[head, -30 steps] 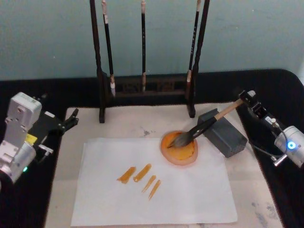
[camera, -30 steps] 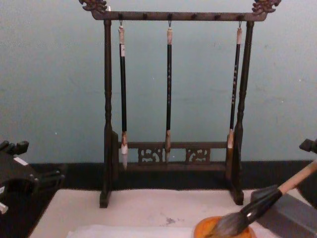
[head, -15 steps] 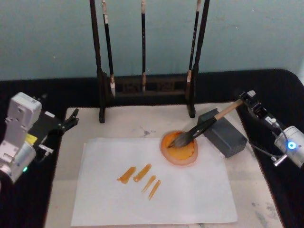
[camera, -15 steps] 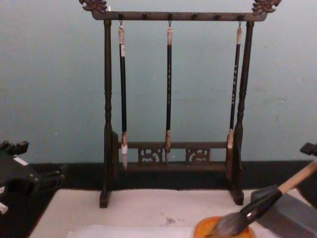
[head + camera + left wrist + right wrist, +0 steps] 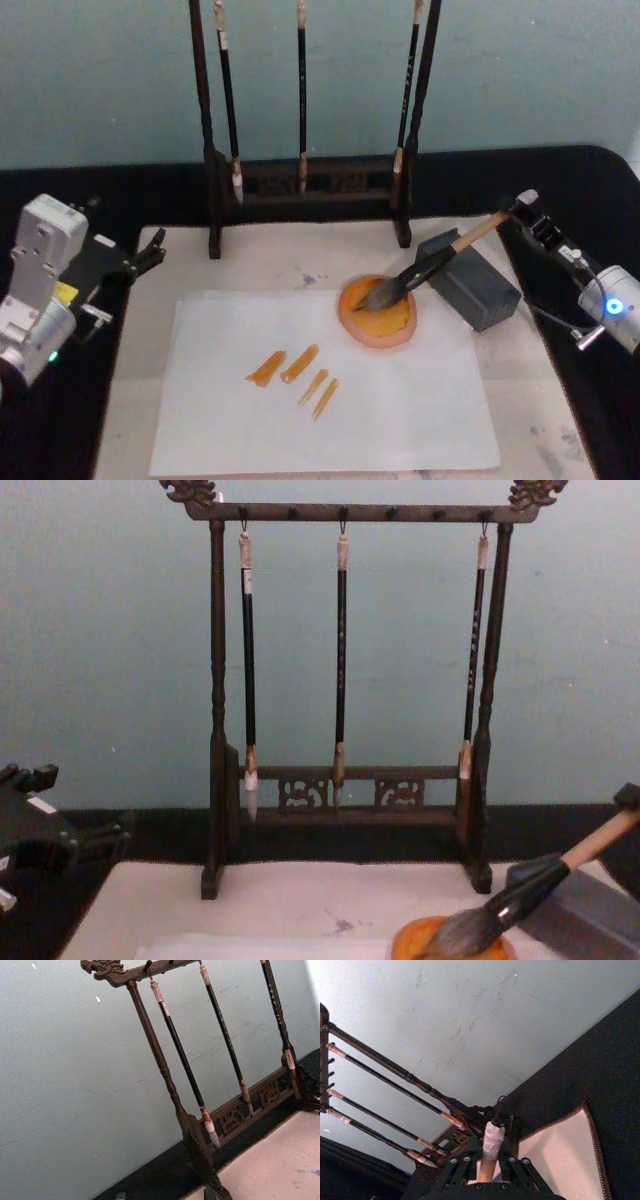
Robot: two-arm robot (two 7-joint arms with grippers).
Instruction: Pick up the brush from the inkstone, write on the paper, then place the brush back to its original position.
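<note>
Moved: right gripper (image 5: 522, 204), shifted only a tiny bit at the end of the brush (image 5: 425, 268); in the chest view, lower than half a second ago, right at the tip of the handle.
Not moved: brush, inkstone (image 5: 385, 328) and paper (image 5: 400, 410), all in the same spots as before.
Brush: bushy hairs down in the inkstone, handle tilted up and to the right, leaning on the top edge of the grey block (image 5: 480, 287).
Right gripper jaws: spread a little, one on each side of the whitish end of the handle, with thin gaps in the right wrist view; not pinching.
Left gripper (image 5: 150, 251): off at the left edge of the mat (image 5: 270, 262), well apart from the brush; jaws spread, nothing between them.
Inkstone: on the top right part of the paper, just beside the grey block.
Paper: flat on the mat, with four short orange strokes (image 5: 296, 366) near its middle.
Rack (image 5: 300, 185): at the back of the mat, with three slim brushes (image 5: 301, 100) hanging straight down.
Bench (image 5: 90, 190): black, under it all.
</note>
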